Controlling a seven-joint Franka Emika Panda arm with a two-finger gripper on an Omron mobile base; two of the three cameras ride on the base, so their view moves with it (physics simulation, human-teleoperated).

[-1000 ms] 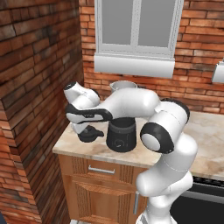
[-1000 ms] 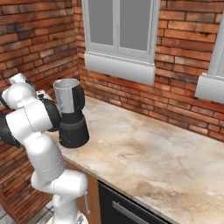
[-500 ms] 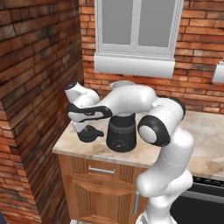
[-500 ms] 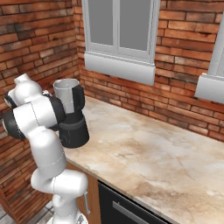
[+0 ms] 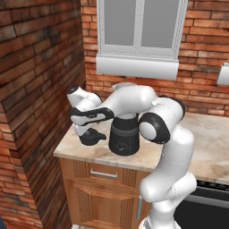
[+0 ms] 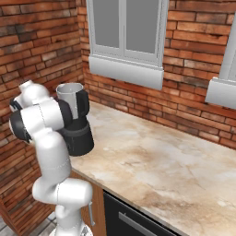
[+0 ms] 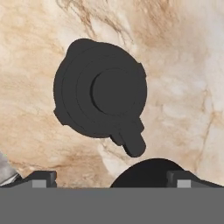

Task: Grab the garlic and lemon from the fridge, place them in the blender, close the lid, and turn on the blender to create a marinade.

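The black round lid (image 7: 100,94) with its knob and side tab lies flat on the marble counter (image 7: 183,65), straight below my hand. My gripper (image 7: 111,179) hangs open above it, a fingertip on either side and nothing between them. From the left base camera the lid (image 5: 91,136) sits just left of the blender (image 5: 124,138), and my gripper (image 5: 86,129) points down at it. My arm crosses in front of the jar there. The blender (image 6: 76,124) stands near the counter's left end, its clear jar uncovered. Garlic, lemon and fridge are out of view.
A brick wall (image 5: 31,89) closes the counter's left end, close to my hand. Behind the counter runs a window sill (image 5: 136,67). A wooden drawer front (image 5: 103,174) is below. The counter (image 6: 166,161) stretches wide to the blender's right.
My elbow has swung a little left and up, so the forearm now crosses the jar. The hand stays over the lid, jaws still wide.
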